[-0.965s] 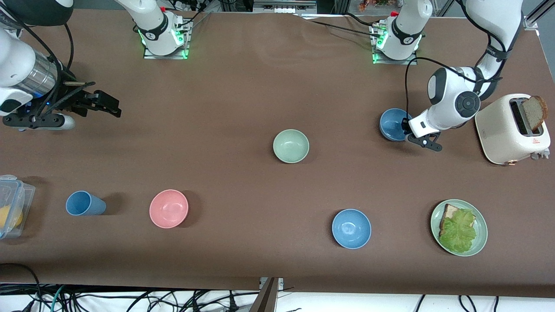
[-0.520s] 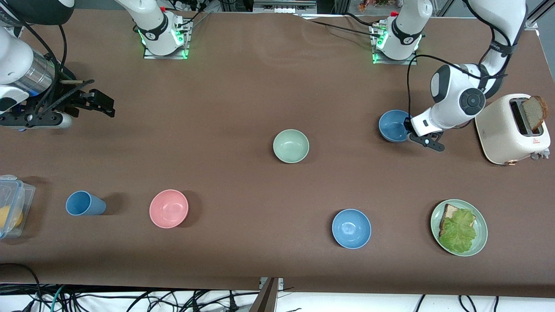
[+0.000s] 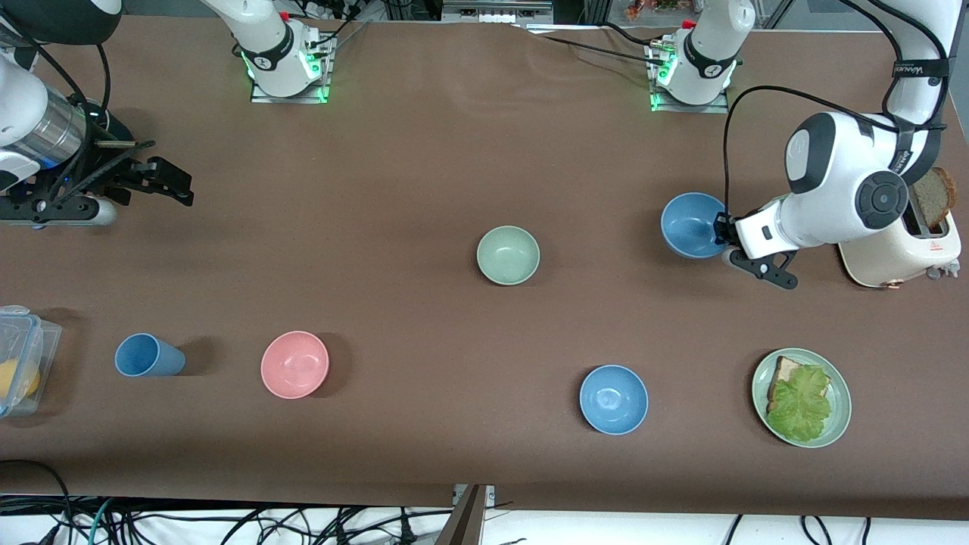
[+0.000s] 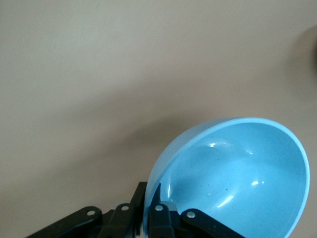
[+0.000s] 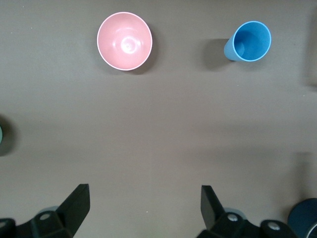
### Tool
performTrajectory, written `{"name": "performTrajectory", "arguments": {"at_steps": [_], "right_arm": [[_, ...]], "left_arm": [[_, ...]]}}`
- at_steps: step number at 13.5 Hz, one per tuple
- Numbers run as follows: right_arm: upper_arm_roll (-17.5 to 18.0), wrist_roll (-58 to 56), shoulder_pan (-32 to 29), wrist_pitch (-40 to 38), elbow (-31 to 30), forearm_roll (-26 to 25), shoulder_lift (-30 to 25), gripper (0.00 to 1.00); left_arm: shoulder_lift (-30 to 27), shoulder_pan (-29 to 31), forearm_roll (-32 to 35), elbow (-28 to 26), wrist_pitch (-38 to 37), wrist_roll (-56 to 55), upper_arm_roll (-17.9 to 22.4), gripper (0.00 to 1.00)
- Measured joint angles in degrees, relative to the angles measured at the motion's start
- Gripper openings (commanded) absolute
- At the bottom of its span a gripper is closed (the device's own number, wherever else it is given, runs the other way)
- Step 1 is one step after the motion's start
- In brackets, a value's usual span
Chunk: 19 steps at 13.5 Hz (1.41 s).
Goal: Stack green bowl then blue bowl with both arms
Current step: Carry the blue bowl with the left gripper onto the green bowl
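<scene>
The pale green bowl (image 3: 508, 255) sits upright in the middle of the table with nothing in it. The duller blue bowl (image 3: 690, 224) hangs tilted a little above the table near the toaster, and my left gripper (image 3: 725, 239) is shut on its rim. In the left wrist view the fingers (image 4: 151, 194) pinch the rim of this blue bowl (image 4: 237, 178), one inside and one outside. My right gripper (image 3: 176, 188) hovers open over the right arm's end of the table, and in the right wrist view it (image 5: 143, 201) holds nothing.
A brighter blue bowl (image 3: 613, 399), a pink bowl (image 3: 294, 364) and a blue cup (image 3: 147, 355) stand nearer the front camera. A green plate (image 3: 840, 393) carries toast and lettuce. A cream toaster (image 3: 897, 257) with bread stands beside the left arm. A plastic box (image 3: 23, 352) lies at the table's edge.
My left gripper finished shutting on the blue bowl's rim and lifted it off the table, tilting it. The right arm drew back slightly toward its end of the table.
</scene>
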Motion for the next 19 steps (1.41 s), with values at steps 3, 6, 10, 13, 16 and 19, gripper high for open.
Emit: {"name": "performTrajectory", "arguments": {"at_steps": [3, 6, 10, 13, 16, 19], "right_arm": [[0.0, 0.0, 0.0, 0.0, 0.0, -0.3, 0.0, 0.99], [0.0, 0.0, 0.0, 0.0, 0.0, -0.3, 0.1, 0.99], [0.0, 0.1, 0.0, 0.0, 0.1, -0.3, 0.1, 0.99], [0.1, 0.1, 0.0, 0.0, 0.1, -0.3, 0.1, 0.99], [0.3, 0.1, 0.0, 0.0, 0.1, -0.3, 0.1, 0.99], [0.4, 0.1, 0.0, 0.0, 0.1, -0.3, 0.1, 0.99]], "left_arm": [[5.0, -5.9, -4.3, 6.8, -0.5, -8.8, -0.5, 0.00], [9.7, -14.8, -4.5, 12.7, -0.5, -22.7, -0.9, 0.00], [17.1, -22.0, -5.0, 19.9, -0.5, -30.3, -0.9, 0.00], [22.3, -23.8, -5.0, 22.6, 2.9, -30.5, -0.9, 0.00], [24.9, -26.4, -5.0, 23.2, 6.9, -30.5, -0.9, 0.00], [25.3, -28.3, -5.0, 23.2, 7.5, -30.9, -0.9, 0.11]]}}
